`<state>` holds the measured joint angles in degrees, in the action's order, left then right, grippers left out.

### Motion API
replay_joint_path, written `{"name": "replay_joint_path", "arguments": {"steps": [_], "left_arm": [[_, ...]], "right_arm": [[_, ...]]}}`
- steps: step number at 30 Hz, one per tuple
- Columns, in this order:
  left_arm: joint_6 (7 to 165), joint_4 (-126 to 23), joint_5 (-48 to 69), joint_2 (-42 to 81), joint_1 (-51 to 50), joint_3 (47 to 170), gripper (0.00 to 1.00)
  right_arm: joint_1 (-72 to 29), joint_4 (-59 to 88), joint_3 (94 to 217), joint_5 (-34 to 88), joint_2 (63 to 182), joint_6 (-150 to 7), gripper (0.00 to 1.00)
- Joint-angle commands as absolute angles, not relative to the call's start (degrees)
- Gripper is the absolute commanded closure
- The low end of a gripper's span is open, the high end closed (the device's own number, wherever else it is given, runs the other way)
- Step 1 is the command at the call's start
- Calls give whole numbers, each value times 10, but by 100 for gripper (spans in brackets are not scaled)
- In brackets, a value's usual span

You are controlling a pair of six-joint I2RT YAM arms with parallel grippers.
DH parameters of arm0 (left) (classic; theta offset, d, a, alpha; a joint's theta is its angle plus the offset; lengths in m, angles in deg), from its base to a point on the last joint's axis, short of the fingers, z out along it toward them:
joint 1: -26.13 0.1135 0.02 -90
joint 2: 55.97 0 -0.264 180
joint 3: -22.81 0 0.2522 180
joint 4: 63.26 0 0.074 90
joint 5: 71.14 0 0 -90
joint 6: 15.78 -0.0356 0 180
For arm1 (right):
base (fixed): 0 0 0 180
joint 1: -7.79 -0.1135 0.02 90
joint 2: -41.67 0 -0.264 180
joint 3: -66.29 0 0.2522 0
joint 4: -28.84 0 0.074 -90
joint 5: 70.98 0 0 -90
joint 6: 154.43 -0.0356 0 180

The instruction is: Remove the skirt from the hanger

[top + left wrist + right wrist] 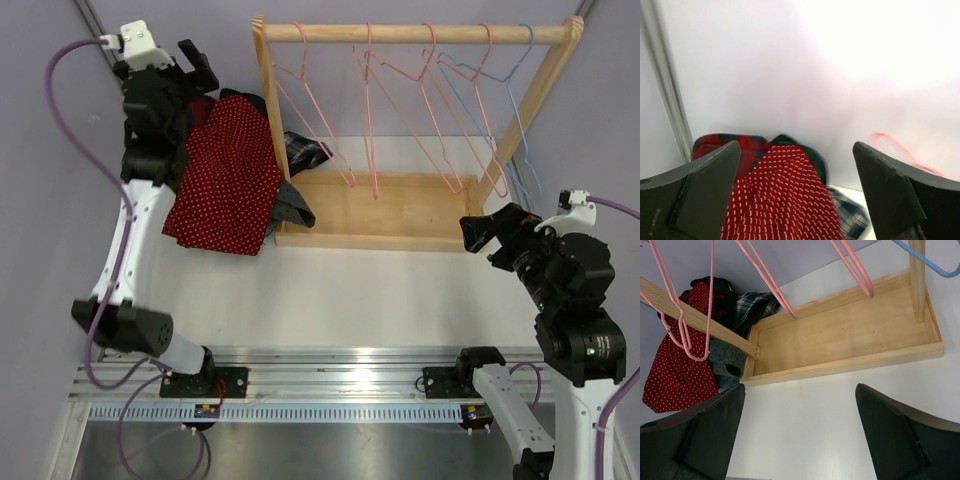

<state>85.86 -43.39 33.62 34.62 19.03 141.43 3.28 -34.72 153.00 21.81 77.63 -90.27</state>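
Left pincer (796, 150): fingers spread wide, nothing between them, gripping nothing. It hangs above the clothes pile in the far left corner, close to the wall.

Right pincer (800, 390): also spread wide and gripping nothing. It is over the bare table (350, 290), just in front of the right end of the rack.

Container: wooden rack (410, 33) with a shallow tray (380, 215) as its base. Bare wood shows along most of the tray. A grey cloth (292, 200) lies at its left front corner; cannot tell whether it hangs over the rim.

Skirt (225, 180): red with white dots, off the hangers. It lies spread on top of the pile, on the table and against the left end of the rack. The left wrist view shows it directly below the spread fingers, not touched.

Arms: the left arm reaches far forward and up, its wrist bent toward the pile. The right arm is folded short, its wrist pointing left toward the tray.

Counts:
- 2 arms
- 1 rack
- 1 skirt
- at least 3 other garments under or beside the skirt, including a plaid cloth (305, 150)
- hangers (368, 120) on the rail: 4 pink hooks and 1 blue hook; the wires overlap, so the total is not certain
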Motion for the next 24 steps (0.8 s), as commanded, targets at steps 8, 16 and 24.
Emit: {"name": "replay_joint_path", "arguments": {"steps": [8,16,24], "left_arm": [[936,-275,250,-136,80,971,1],[931,-115,248,-335,68,858,1],[927,-108,339,-439,68,781,1]], "right_arm": [[30,-299,1464,315,668,-935,1],[30,-318,1317,286,518,-977,1],[30,-297,1329,194,441,-971,1]]}}
